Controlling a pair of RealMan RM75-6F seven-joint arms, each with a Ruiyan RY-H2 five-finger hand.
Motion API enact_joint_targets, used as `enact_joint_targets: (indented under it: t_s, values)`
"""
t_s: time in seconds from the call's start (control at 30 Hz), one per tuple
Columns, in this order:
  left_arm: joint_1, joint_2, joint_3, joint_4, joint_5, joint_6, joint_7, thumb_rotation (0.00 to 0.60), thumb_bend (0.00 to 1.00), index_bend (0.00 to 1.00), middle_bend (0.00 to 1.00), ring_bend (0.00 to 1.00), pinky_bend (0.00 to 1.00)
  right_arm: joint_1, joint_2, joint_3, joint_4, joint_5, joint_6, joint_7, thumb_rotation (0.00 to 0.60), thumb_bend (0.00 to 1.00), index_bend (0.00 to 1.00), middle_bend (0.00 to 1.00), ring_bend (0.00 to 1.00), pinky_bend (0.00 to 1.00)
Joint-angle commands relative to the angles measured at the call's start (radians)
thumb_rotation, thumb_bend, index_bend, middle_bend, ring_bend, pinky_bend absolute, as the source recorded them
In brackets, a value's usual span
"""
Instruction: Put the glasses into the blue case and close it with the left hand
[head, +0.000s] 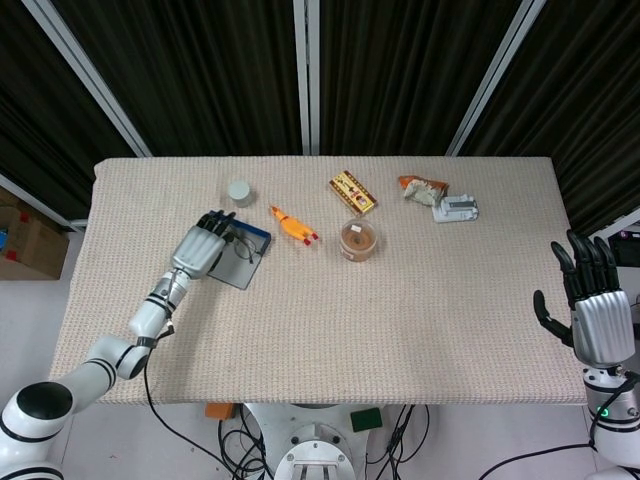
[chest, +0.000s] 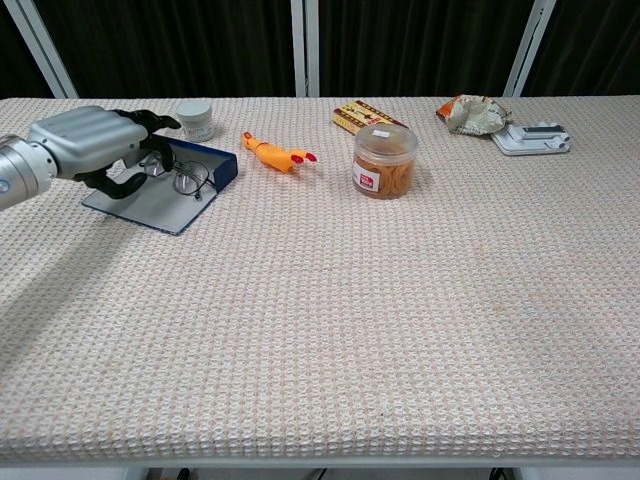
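Note:
The blue case (chest: 165, 197) (head: 243, 262) lies open and flat at the table's left. The glasses (chest: 180, 175) (head: 240, 244) rest in its far half, next to the raised blue wall. My left hand (chest: 95, 145) (head: 200, 249) hovers over the case's left part with its dark fingers curled down just left of the glasses; I cannot tell whether they touch the frame. Nothing is held in that hand. My right hand (head: 597, 315) stays off the table's right edge, fingers spread and empty.
A small white jar (chest: 195, 119) stands behind the case. A yellow rubber chicken (chest: 273, 153) lies right of it. Further right are a plastic tub of rubber bands (chest: 385, 160), a snack box (chest: 365, 115), a crumpled packet (chest: 468, 112) and a grey stapler-like tool (chest: 532, 137).

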Motion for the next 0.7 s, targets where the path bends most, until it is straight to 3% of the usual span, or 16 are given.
enact_joint_targets:
  t_s: [0.03, 0.7]
  values:
    - [-0.008, -0.015, -0.004, 0.018, 0.005, 0.008, -0.008, 0.600, 0.53, 0.34, 0.00, 0.00, 0.14, 0.000, 0.000, 0.000, 0.000, 0.000, 0.000, -0.001, 0.600, 0.50, 0.00, 0.00, 0.00, 0.00]
    - [-0.028, -0.045, -0.007, 0.063, 0.009, -0.019, -0.055, 0.600, 0.53, 0.23, 0.00, 0.00, 0.14, 0.002, 0.003, 0.002, 0.002, 0.007, -0.006, 0.001, 0.600, 0.51, 0.00, 0.00, 0.00, 0.00]
